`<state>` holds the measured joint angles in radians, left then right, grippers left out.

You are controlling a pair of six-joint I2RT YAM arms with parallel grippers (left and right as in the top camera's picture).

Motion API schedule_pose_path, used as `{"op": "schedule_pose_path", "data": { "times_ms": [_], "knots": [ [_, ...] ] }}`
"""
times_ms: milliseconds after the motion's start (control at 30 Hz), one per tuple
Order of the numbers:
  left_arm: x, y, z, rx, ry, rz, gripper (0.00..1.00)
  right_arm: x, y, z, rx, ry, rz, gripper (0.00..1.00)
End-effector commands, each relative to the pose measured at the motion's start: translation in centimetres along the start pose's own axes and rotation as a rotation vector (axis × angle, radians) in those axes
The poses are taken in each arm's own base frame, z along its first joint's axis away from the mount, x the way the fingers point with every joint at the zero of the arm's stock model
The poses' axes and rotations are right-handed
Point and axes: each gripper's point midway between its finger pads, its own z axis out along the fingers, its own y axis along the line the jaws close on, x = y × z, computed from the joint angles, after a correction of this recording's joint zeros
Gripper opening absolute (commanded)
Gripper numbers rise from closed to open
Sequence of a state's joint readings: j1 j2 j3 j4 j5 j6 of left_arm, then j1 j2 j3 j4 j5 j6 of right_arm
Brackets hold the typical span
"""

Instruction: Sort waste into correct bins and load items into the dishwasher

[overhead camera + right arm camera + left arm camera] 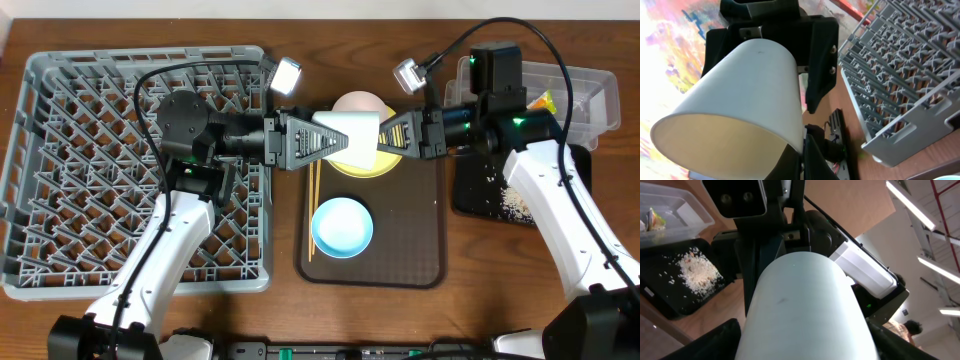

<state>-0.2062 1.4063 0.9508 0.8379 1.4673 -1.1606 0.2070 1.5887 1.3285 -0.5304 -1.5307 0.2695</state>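
The cup is held in the air above the brown tray and hides most of the plate. The left claw is closing around the cup's base. The right claw flanks the rim, but its grip cannot be determined.

The table is brown wood with visible grain and a slight sheen; the dish rack is grey moulded plastic, matt and smooth; the small white cup is smooth and matt, whether plastic or paper cannot be told; the light blue bowl and yellow plate look smooth with a soft gloss; the chopsticks are pale bare wood; the serving tray is dark brown and matt; the tub is clear glossy plastic; the black tray is matt, strewn with grainy whitish rice.
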Motion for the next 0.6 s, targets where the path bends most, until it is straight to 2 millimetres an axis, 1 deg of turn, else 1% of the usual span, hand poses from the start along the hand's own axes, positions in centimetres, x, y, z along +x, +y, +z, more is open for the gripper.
{"op": "schedule_pose_path", "data": {
  "times_ms": [0, 100, 300, 333, 467, 567],
  "knots": [
    [0.06, -0.47, 0.09, 0.009, 0.015, 0.012, 0.74, 0.17, 0.6, 0.18, -0.031, 0.013, 0.008, 0.01],
    [0.06, -0.47, 0.09, 0.009, 0.015, 0.012, 0.72, 0.27, 0.56, 0.19, -0.03, 0.013, 0.021, 0.01],
    [0.37, -0.57, 0.08, 0.015, 0.033, 0.012, 0.71, 0.44, 0.2, 0.2, -0.013, 0.01, 0.053, 0.01],
    [0.43, -0.59, 0.08, 0.016, 0.036, 0.012, 0.68, 0.44, 0.2, 0.2, -0.013, 0.01, 0.053, 0.01],
    [0.55, -0.63, 0.07, 0.019, 0.043, 0.012, 0.67, 0.45, 0.21, 0.19, -0.013, 0.01, 0.053, 0.01],
    [0.55, -0.63, 0.07, 0.019, 0.043, 0.013, 0.64, 0.44, 0.21, 0.18, -0.013, 0.01, 0.054, 0.01]
  ]
}}
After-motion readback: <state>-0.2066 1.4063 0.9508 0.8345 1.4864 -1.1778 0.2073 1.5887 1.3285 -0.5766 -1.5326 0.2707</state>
